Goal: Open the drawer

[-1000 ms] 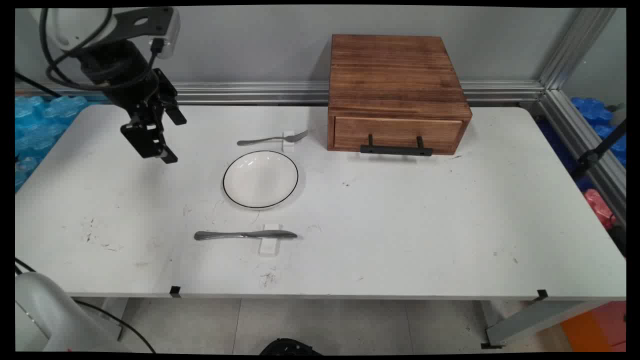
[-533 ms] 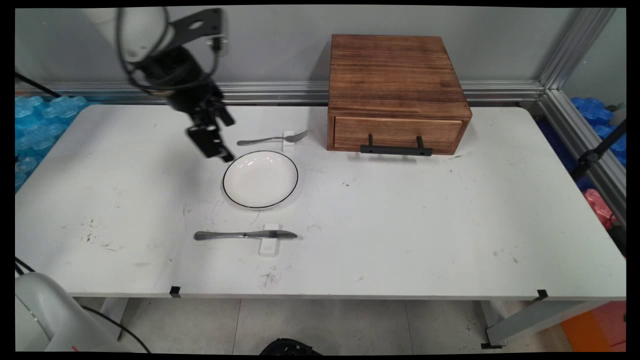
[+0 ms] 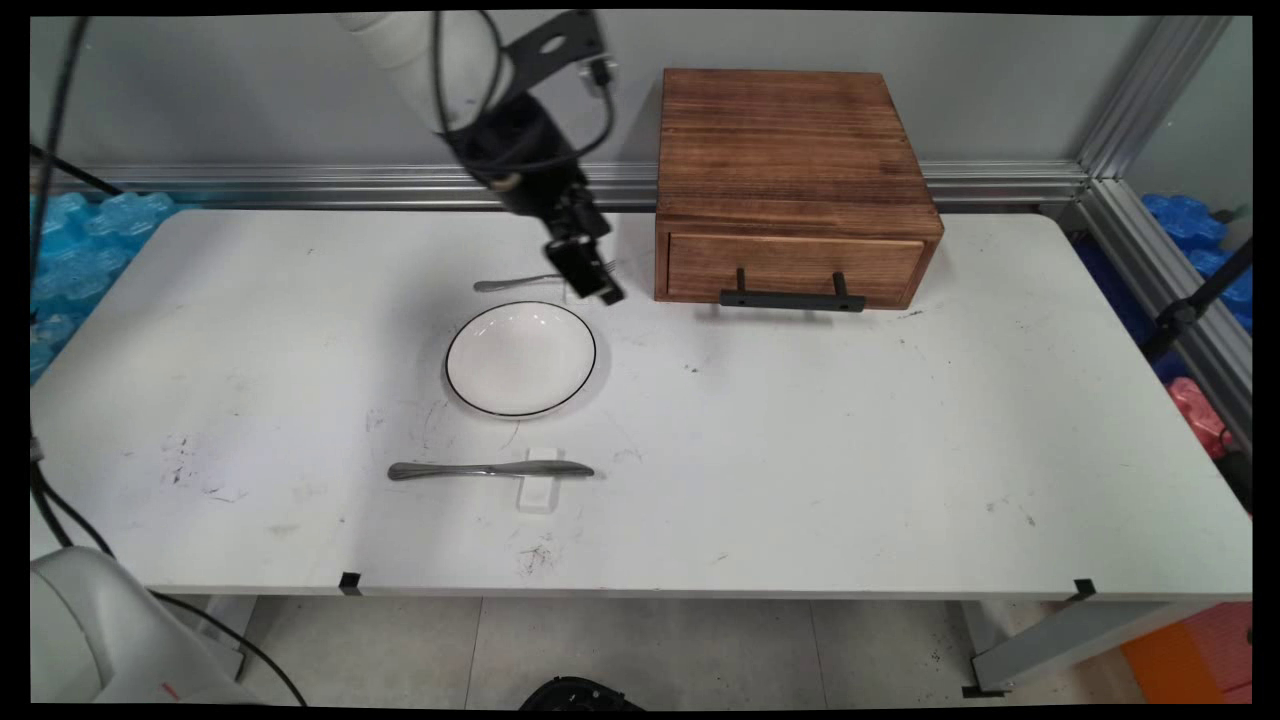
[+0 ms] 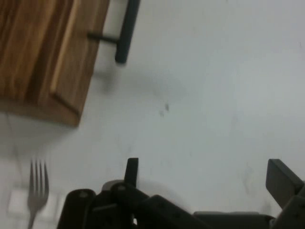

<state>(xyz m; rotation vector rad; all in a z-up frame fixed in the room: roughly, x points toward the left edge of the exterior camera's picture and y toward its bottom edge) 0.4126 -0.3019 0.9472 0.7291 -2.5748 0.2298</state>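
1. The tool [image 4: 205, 179] hung with fingers spread, gripping nothing, above the fork's [image 3: 520, 282] tines.
2. The box [image 3: 790, 180] stood just to its right, by the counter's [image 3: 900, 450] far edge.
3. The plate [image 3: 521, 358] and the knife [image 3: 490, 470] lay nearer; the counter's front right lay open.

Blocked: box [image 3: 790, 170] with handle [image 3: 792, 298] right of my claw [image 3: 597, 285]; fork [image 3: 540, 280] and plate [image 3: 521, 357] below.
Free: bare counter [image 3: 900, 450] right.
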